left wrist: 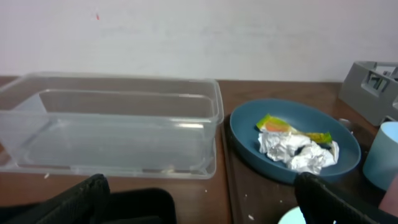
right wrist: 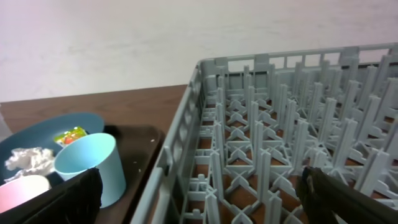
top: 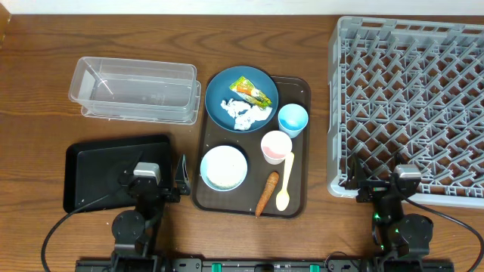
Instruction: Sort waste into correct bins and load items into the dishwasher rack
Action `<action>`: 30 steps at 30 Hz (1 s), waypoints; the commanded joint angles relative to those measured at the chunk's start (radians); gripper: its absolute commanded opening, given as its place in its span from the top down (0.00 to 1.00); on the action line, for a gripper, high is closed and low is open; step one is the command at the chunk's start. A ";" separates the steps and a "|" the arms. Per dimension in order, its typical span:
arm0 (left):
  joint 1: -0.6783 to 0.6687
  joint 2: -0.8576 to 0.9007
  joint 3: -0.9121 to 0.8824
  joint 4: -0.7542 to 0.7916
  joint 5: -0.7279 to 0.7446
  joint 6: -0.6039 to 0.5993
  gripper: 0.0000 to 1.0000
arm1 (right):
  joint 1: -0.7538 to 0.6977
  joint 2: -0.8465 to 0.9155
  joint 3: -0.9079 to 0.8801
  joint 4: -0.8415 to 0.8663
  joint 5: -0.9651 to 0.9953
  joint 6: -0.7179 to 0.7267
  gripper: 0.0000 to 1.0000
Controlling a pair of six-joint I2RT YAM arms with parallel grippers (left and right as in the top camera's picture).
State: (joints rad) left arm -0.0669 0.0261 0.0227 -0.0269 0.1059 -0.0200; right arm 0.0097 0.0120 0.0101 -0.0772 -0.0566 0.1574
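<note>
On the brown tray (top: 300, 85) a dark blue plate (top: 220, 100) holds the green-and-orange wrapper (top: 251, 91) and white tissue (top: 246, 116). Beside it stand the light-blue cup (top: 293, 119), pink cup (top: 276, 146) and white bowl (top: 224, 167), with the carrot (top: 266, 193) and cream spoon (top: 285, 181) at the front. A few white grains (left wrist: 250, 217) lie on the tray. The clear tub (top: 134, 89) and black tray (top: 94, 170) are on the left, the grey rack (top: 412, 106) on the right. My left gripper (top: 153, 181) and right gripper (top: 376, 181) are open, empty, near the front edge.
The wooden table edge runs along the front, with both arm bases and their cables there. The left gripper hovers over the black tray's right end, and the right gripper over the rack's front-left corner (right wrist: 205, 68). A pale wall stands behind the table.
</note>
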 commanded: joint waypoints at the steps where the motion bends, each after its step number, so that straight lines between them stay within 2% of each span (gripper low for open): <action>1: 0.005 0.048 0.035 -0.031 0.029 -0.023 0.03 | 0.004 0.007 0.048 -0.029 0.054 -0.011 0.01; 6: 0.005 0.197 0.161 -0.073 0.026 -0.048 0.03 | 0.004 0.087 0.151 -0.068 0.089 -0.070 0.01; 11: 0.005 0.433 0.388 -0.193 0.009 -0.064 0.03 | 0.004 0.256 0.273 -0.081 0.113 -0.086 0.01; 16: 0.005 0.705 0.655 -0.411 0.011 -0.064 0.03 | 0.004 0.475 0.411 -0.122 0.113 -0.089 0.01; 19: 0.005 0.869 0.837 -0.600 0.011 -0.064 0.03 | 0.004 0.615 0.517 -0.208 0.113 -0.089 0.01; 24: 0.005 1.036 1.040 -0.825 0.010 -0.064 0.03 | 0.003 0.787 0.678 -0.380 0.113 -0.089 0.01; 27: 0.005 1.090 1.082 -0.866 0.016 -0.064 0.03 | 0.003 0.879 0.771 -0.489 0.113 -0.089 0.01; 30: 0.005 1.103 1.082 -0.838 0.023 -0.069 0.03 | 0.003 0.942 0.812 -0.518 0.112 -0.095 0.01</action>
State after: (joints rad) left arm -0.0669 1.1183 1.0859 -0.8761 0.1226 -0.0788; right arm 0.0097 0.9142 0.7753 -0.5804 0.0456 0.0792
